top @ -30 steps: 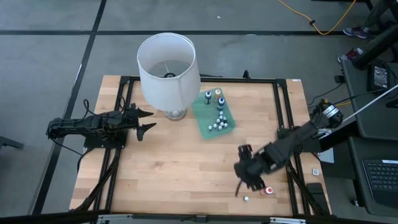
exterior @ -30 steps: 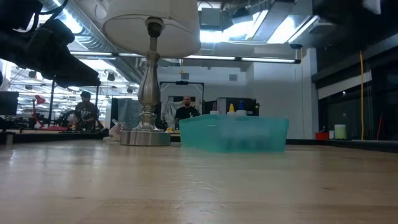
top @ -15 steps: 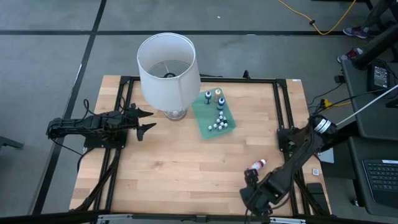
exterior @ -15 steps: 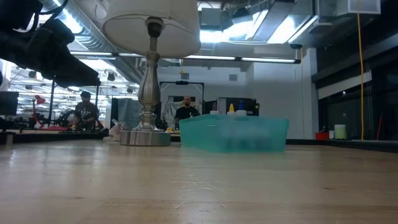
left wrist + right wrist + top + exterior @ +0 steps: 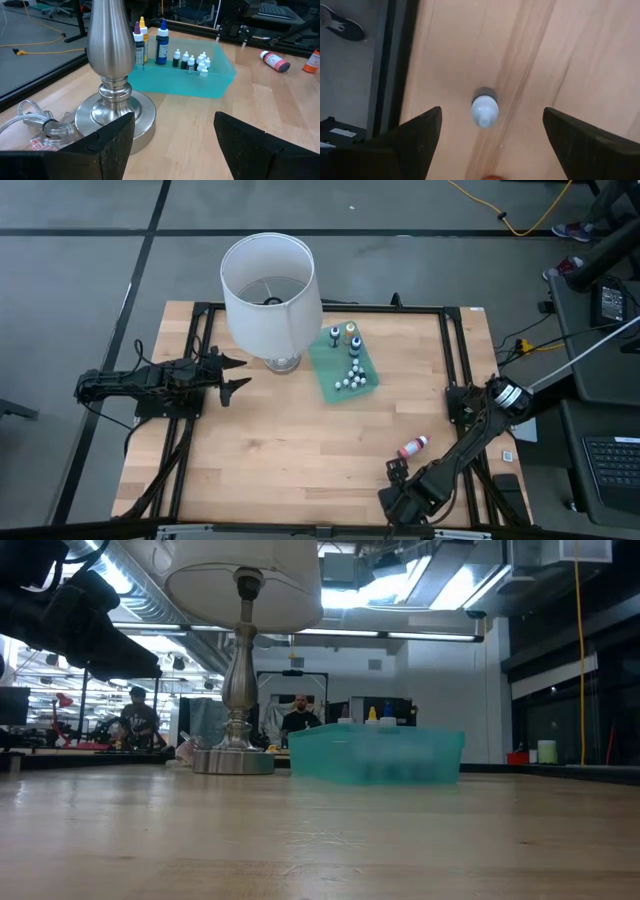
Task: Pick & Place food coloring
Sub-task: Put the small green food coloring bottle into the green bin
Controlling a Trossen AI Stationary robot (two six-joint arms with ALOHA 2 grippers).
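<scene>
Your right gripper (image 5: 487, 145) hangs spread and empty straight over a tiny white-capped bottle (image 5: 484, 107) standing by the table's (image 5: 270, 450) near edge, well apart from the green tray (image 5: 328, 375). Expect it to be light, rigid and slick (easily tipped), so pinch the body below the cap. A red-filled bottle (image 5: 412, 447) lies between it and the tray. Your left gripper (image 5: 172, 145) waits spread beside the lamp (image 5: 112, 80).

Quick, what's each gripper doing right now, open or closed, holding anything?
Left gripper: open, empty, waiting by the lamp base.
Right gripper: open, empty, hovering above a small white-capped bottle standing near the table's front edge.
</scene>
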